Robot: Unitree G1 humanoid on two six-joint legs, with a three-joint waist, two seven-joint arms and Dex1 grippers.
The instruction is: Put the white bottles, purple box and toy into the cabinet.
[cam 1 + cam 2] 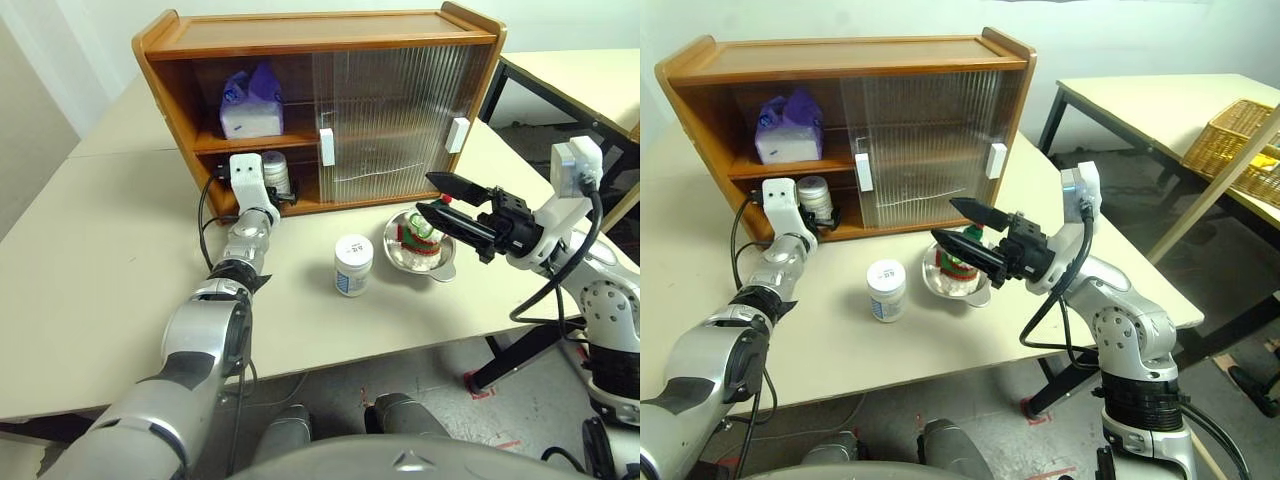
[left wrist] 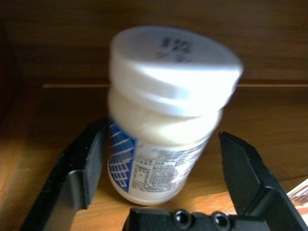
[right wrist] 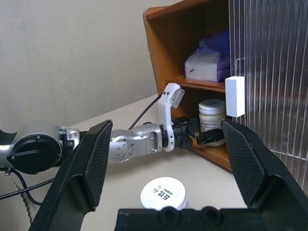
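The cabinet (image 1: pixel 300 40) stands at the back of the table, its left bay uncovered. The purple box (image 1: pixel 250 105) lies on the upper shelf. One white bottle (image 2: pixel 163 125) stands on the lower shelf between the fingers of my left gripper (image 1: pixel 280 193), which is open with small gaps on both sides. The other white bottle (image 1: pixel 353 265) stands on the table in front of the cabinet. The toy (image 1: pixel 420 235) sits in a steel bowl (image 1: pixel 400 258). Just above and right of that bowl, my right gripper (image 1: pixel 425 194) hovers open and holds nothing.
Ribbed sliding doors (image 1: pixel 390 120) cover the cabinet's middle and right. The table's front edge runs well in front of the bottle and bowl. A second table (image 1: pixel 580 80) stands to the right, with a wicker basket (image 1: pixel 1240 135) on it.
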